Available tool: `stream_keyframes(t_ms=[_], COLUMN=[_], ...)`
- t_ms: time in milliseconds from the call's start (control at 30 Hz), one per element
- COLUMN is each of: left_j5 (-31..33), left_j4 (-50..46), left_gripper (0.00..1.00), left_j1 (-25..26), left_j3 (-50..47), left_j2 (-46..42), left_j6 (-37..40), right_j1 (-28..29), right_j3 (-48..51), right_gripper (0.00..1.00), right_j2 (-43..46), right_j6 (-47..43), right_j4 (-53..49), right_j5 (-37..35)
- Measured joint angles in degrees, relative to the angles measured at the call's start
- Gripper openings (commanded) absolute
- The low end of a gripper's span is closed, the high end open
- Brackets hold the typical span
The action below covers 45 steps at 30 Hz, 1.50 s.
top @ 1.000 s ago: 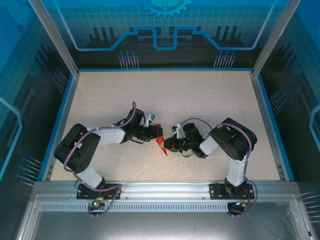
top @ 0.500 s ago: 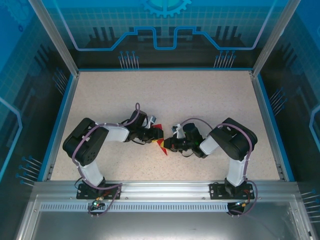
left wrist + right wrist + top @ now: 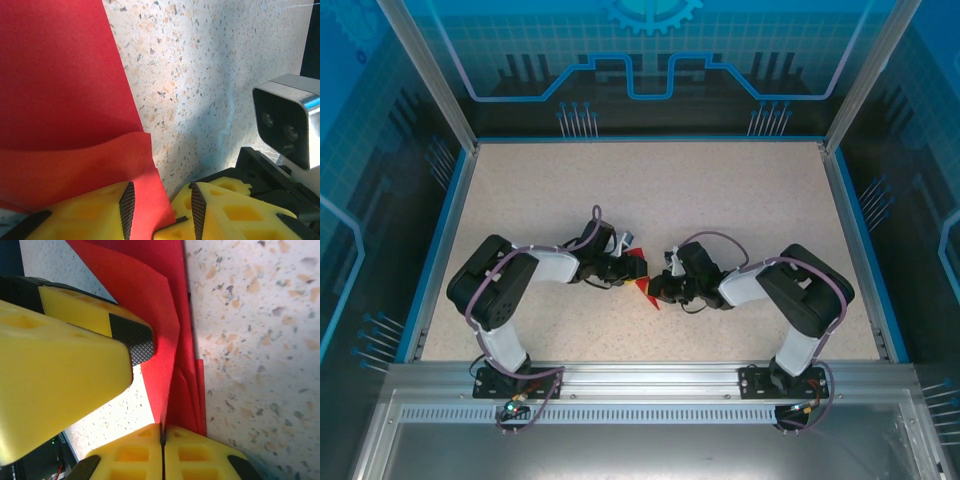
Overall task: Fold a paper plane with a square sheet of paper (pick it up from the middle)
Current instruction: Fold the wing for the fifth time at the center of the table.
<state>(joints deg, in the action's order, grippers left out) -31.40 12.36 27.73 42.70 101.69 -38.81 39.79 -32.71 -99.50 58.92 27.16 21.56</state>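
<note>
The square sheet of paper (image 3: pixel 642 287) is bright red and folded into a layered wedge, lying on the table between the two grippers. My left gripper (image 3: pixel 632 268) reaches it from the left. In the left wrist view, a flap of the paper (image 3: pixel 60 90) runs between the left gripper's (image 3: pixel 161 200) parted jaws, against the left pad (image 3: pixel 127 207). My right gripper (image 3: pixel 657 292) comes from the right. Its yellow fingers (image 3: pixel 162 432) are pressed together on a raised fold of the paper (image 3: pixel 160 305). A left finger (image 3: pixel 100 335) hovers beside that fold.
The speckled table (image 3: pixel 620 190) is bounded by blue side walls and aluminium posts. The right wrist's silver camera box (image 3: pixel 290 120) sits close to the left gripper. Both arms' elbows are well back from the front rail (image 3: pixel 650 375).
The left arm's elbow swung right and up early on. The right arm's elbow shifted right while its gripper moved slightly right with the paper's tip. The left jaws narrowed a little.
</note>
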Motion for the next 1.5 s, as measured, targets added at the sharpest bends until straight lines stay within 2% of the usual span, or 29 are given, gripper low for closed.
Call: stream_keyframes(t_ms=[233,500,900,1167,1333,1500], left_j5=[-0.5,-1.3,-1.5,-1.9,-2.1,-2.1], left_j4=[-0.7,-2.2,-2.5,-3.3,-3.5,-3.6], left_gripper=[0.38,0.38,0.37,0.37,0.37,0.37], left_j1=[0.0,0.0,0.0,0.0,-0.1,-0.1], left_j3=[0.9,1.9,2.2,2.8,3.0,3.0], left_j2=[0.7,1.4,1.5,1.9,2.1,2.1], left_j6=[0.3,0.4,0.7,1.5,1.7,1.7], right_j1=[0.1,1.2,2.3,2.2,2.2,2.2], right_j3=[-0.1,-0.7,-3.0,-2.0,-2.3,-3.6], right_gripper=[0.10,0.18,0.07,0.13,0.19,0.17], right_j2=[1.5,5.4,6.6,6.7,9.0,9.0], right_j6=[-0.2,-2.7,-4.6,-3.0,-4.2,-5.3], right_j4=[-2.4,-11.3,-19.7,-18.1,-22.7,-26.2], right_j5=[-1.1,-2.6,-6.2,-5.7,-6.5,-7.3])
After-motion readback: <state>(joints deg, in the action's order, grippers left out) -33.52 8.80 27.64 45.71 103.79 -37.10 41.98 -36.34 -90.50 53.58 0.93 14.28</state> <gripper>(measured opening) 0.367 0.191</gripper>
